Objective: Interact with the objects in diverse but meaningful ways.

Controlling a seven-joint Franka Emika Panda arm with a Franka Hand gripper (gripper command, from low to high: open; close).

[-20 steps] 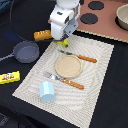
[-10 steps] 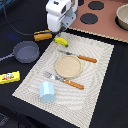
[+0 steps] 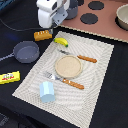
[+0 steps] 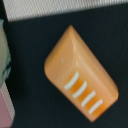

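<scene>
A light blue cup [image 3: 47, 91] is standing nearest on the striped mat [image 3: 95, 75], its inside hidden. Toward the exterior view's left, a flat yellow packet [image 3: 9, 77] is lying on the dark bench [image 3: 100, 115]; its red mark is too blurred to read. Mid-mat, a tan plate [image 3: 68, 66] is sitting empty between a fork [image 3: 65, 81] and knife [image 3: 80, 57]. The dark grey pot [image 3: 26, 51] is looking empty. Farther back, the banana [image 3: 61, 42] is lying beside the bread loaf [image 4: 82, 72]. The gripper [image 3: 50, 15] has been moving leftward off the banana and is now hanging over the loaf; its opening cannot be told.
</scene>
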